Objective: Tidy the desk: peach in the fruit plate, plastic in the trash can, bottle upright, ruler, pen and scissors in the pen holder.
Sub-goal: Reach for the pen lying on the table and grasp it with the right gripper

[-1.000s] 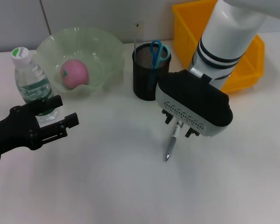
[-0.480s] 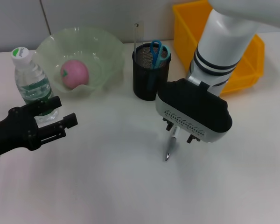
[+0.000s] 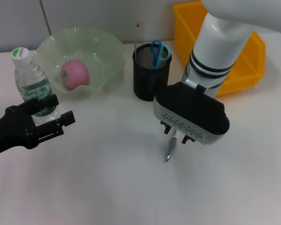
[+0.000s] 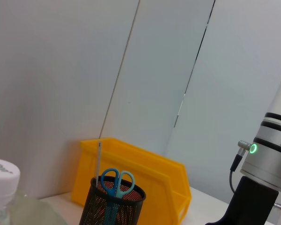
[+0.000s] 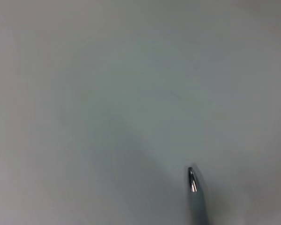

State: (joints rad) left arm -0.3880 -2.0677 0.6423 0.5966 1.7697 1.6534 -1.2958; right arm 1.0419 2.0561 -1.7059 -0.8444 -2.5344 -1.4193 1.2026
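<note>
A silver pen (image 3: 170,149) lies on the white table, its tip (image 5: 192,180) also in the right wrist view. My right gripper (image 3: 177,136) hangs low over the pen's upper end, which runs under it. The black mesh pen holder (image 3: 149,72) holds blue scissors (image 3: 158,50) and a clear ruler (image 3: 137,33). A pink peach (image 3: 75,73) rests in the green fruit plate (image 3: 103,51). The bottle (image 3: 32,80) stands upright at the left. My left gripper (image 3: 61,111) is open and empty, just in front of the bottle. The bottle is plastic.
A yellow bin (image 3: 246,63) sits at the back right, behind my right arm (image 3: 222,42). The left wrist view shows the pen holder (image 4: 113,206), the yellow bin (image 4: 145,176) and the bottle cap (image 4: 1,174) against a grey wall.
My right gripper has sunk a little and shifted left over the pen, whose tip has stayed put. My left gripper has barely moved.
</note>
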